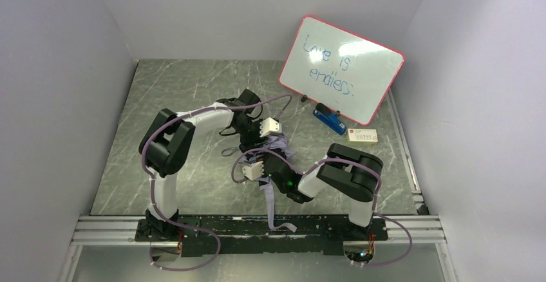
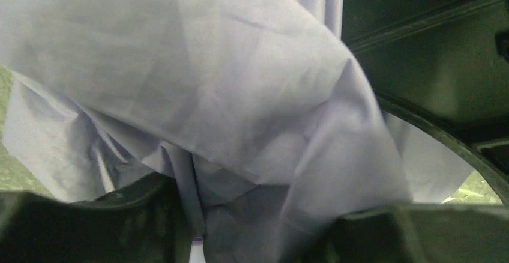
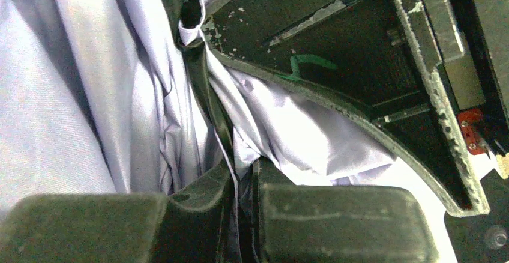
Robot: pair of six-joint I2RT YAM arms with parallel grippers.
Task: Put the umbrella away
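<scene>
The right tool (image 3: 243,215) is clenched on a fold of the umbrella (image 1: 275,145). The left tool (image 2: 252,233) has fabric bunched between its fingers; gripping or not, I cannot tell. The umbrella lies mid-tabletop (image 1: 193,89) between them, its long axis roughly twelve to six, with the left tool at twelve. The whiteboard (image 1: 341,69) at one o'clock seems to read "Love is endless".

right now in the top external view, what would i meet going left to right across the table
black elbow of the left arm → crumpled pale lavender fabric umbrella → small blue object → small white rectangular box; the red-framed whiteboard and black right arm span several of these, so left out
</scene>
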